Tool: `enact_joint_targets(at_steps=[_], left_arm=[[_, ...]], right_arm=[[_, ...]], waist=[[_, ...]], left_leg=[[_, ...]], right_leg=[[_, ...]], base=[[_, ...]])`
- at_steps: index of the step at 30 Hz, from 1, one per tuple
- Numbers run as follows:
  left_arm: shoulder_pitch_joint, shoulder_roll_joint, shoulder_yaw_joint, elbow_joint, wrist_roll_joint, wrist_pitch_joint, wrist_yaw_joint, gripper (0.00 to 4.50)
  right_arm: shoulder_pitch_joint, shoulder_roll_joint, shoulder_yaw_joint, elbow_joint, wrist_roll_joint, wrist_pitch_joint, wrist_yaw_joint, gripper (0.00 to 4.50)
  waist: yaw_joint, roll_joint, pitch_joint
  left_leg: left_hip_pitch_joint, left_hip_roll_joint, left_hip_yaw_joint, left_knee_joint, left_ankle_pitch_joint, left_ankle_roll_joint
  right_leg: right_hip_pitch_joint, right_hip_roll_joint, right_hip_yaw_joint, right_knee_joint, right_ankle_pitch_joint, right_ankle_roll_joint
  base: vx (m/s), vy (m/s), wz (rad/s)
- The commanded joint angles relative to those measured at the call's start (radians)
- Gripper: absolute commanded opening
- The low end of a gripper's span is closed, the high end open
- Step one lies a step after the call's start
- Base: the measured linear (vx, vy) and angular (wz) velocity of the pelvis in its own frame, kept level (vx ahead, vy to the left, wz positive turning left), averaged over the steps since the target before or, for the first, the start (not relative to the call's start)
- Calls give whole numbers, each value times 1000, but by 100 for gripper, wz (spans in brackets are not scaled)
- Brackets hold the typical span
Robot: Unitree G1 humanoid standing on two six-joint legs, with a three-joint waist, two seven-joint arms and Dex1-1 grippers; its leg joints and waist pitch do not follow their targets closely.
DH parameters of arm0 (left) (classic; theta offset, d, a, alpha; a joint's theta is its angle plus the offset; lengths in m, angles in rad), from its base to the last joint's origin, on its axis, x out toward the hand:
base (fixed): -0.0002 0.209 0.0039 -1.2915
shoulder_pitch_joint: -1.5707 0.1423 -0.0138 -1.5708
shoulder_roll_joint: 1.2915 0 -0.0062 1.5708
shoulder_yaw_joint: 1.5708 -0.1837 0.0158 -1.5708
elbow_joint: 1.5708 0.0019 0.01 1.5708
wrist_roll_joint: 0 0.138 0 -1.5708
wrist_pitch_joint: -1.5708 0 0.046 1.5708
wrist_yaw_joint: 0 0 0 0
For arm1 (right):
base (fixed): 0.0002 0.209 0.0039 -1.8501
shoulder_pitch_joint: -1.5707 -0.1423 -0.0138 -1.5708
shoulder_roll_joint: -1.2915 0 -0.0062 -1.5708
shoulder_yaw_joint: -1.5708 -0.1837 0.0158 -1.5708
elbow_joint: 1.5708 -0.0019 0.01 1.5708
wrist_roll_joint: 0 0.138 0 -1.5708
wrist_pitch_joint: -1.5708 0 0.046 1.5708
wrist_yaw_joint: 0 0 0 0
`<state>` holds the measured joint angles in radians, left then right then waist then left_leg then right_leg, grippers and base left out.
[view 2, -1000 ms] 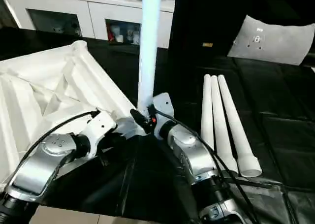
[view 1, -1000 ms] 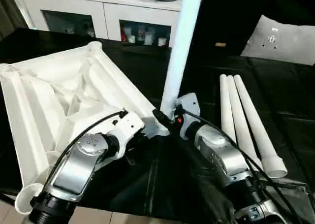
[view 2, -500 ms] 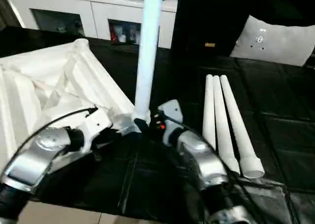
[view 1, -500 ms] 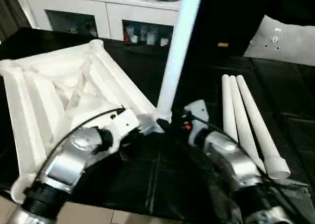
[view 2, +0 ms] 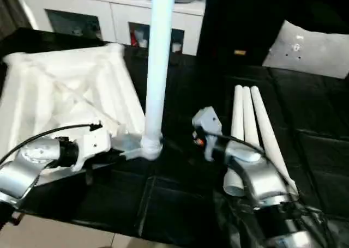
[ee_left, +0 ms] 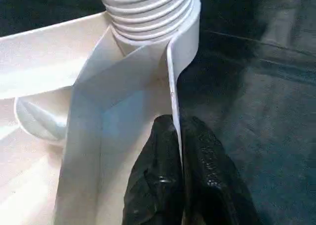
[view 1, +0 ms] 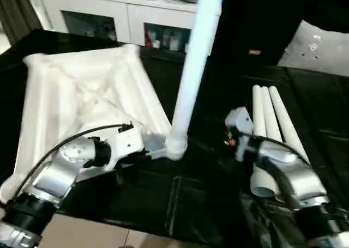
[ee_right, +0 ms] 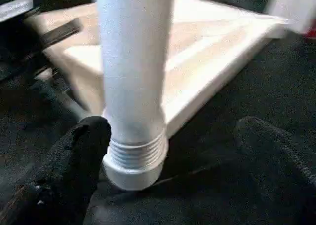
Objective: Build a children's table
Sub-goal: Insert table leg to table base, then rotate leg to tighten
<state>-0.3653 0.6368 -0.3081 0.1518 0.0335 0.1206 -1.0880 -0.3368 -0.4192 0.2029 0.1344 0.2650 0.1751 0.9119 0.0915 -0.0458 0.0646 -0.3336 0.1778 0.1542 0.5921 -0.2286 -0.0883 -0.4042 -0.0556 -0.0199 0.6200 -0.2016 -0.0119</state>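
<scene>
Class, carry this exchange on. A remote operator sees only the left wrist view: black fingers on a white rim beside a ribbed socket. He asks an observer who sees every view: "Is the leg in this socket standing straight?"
Observer: Yes. The leg rises upright from the corner of the tabletop, whose rim the left gripper pinches.
Operator: Is the right gripper holding that leg?
Observer: No. The right gripper is open, and from the head it sits off to the side of the leg.
Operator: How many legs remain?
Observer: Three spare legs lie side by side on the black cloth, on the robot's right.
</scene>
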Motion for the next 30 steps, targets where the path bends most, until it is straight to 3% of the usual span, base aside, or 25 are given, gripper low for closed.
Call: enact_joint_targets(at_steps=[1, 7, 13, 18, 28, 30], left_arm=[[-16, -1, -51, -14, 6, -48, -57, 0], [-20, 8, -86, -30, -20, -96, -136, 0], [-37, -2, -84, -8, -12, -119, -150, 0], [-45, -1, -87, 0, -16, -128, -157, 0], [-50, -6, -86, 12, -13, -136, -159, 0], [-50, -6, -86, 12, -14, -135, -160, 0]], right_arm=[[5, -20, 16, -23, -9, 13, 51, 446], [-8, -48, 59, -16, -27, -3, 102, 446], [-1, -44, 76, -21, -8, 48, 149, 446], [9, -41, 87, -21, 9, 78, 176, 381], [15, -28, 84, -18, 11, 82, 182, 319], [15, -25, 83, -18, 12, 83, 184, 287]], waist=[[-3, 14, -65], [-1, 9, -62], [-3, 8, -62], [-2, 10, -64], [-2, 10, -65], [-2, 12, -65]], left_leg=[[-3, 40, 3, -64, -40, 64], [-5, 39, 2, -66, -78, 41], [-6, 38, 1, -67, -91, 31], [-7, 39, 0, -65, -64, 36], [-8, 38, 0, -65, -68, 30], [-7, 38, 0, -64, -64, 31]], right_leg=[[59, -67, 38, -47, 29, -260], [57, -69, 39, -53, -47, -245], [57, -69, 40, -57, -94, -228], [57, -68, 39, -50, -39, -241], [59, -68, 38, -51, -44, -242], [58, -67, 38, -50, -29, -245]], base=[[0, 0, 0], [0, 0, 0], [0, 0, 0], [0, 0, 0], [0, 0, 0], [0, 0, 0]])
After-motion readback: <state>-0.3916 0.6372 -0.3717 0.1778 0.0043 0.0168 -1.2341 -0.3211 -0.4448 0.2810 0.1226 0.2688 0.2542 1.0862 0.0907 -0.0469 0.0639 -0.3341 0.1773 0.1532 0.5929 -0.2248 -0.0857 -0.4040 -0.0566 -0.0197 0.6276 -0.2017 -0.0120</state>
